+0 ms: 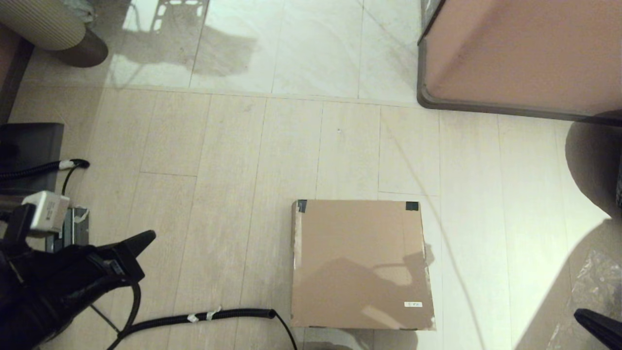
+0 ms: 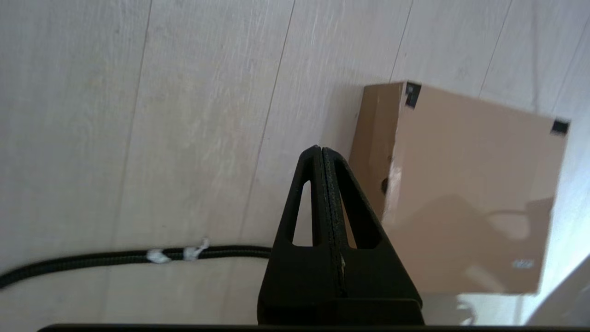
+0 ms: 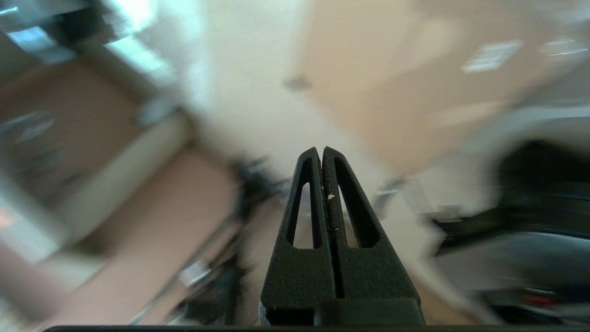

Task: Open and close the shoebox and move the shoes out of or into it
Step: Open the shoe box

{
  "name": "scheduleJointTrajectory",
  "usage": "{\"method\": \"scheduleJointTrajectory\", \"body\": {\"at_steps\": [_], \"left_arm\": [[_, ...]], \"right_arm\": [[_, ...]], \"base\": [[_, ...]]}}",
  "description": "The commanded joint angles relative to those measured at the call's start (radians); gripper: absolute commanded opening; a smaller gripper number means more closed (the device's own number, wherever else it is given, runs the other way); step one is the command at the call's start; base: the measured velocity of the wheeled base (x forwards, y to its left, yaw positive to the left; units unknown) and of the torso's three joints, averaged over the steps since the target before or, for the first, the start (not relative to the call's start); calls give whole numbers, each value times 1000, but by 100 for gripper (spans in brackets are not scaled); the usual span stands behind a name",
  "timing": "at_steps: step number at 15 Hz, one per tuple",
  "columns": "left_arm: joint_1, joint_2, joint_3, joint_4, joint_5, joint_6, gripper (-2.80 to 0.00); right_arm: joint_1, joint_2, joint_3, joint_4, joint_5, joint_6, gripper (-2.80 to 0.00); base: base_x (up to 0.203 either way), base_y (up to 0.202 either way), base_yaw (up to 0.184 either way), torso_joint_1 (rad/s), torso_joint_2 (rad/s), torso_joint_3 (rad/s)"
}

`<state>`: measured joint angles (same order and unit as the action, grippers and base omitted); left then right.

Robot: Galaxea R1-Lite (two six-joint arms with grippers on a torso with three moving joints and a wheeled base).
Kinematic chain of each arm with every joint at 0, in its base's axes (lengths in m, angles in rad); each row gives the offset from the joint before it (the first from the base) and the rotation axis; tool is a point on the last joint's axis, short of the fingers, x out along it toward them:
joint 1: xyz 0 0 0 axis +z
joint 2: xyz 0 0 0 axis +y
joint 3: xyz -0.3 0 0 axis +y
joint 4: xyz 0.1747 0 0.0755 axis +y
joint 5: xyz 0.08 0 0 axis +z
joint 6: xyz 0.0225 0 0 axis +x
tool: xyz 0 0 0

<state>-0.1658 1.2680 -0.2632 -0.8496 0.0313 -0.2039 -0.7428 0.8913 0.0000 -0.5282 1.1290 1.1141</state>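
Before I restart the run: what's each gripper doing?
Left gripper: closed, empty, left of the shoebox.
Right gripper: closed, empty.

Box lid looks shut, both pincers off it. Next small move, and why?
Probably bring the left pincer across to the shoebox and its near edge. The lid lies flat and closed, no shoes show on the floor, and both pincers are shut and clear of it; the right pincer sits low at the right.
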Motion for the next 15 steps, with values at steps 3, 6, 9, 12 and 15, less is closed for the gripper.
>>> {"method": "scheduleJointTrajectory", "body": {"at_steps": [3, 6, 9, 12, 15], "left_arm": [[3, -26, 105, -5, -4, 81, -280], [7, -25, 154, 5, 4, 120, -280], [80, -31, 204, 50, 40, 160, -280], [127, -31, 258, 70, 114, 165, -280], [159, -37, 263, 253, 170, 156, -280]], "right_arm": [[2, -30, -9, 340, -118, -514, -280], [12, -43, -15, 370, -374, -865, -280], [14, -45, -10, 365, -798, -1308, -280], [44, -47, -14, 436, -977, -1483, -280], [136, -24, -96, 713, -921, -1470, -280]], "base": [[0, 0, 0, 0, 0, 0], [0, 0, 0, 0, 0, 0], [0, 0, 0, 0, 0, 0], [0, 0, 0, 0, 0, 0], [0, 0, 0, 0, 0, 0]]}}
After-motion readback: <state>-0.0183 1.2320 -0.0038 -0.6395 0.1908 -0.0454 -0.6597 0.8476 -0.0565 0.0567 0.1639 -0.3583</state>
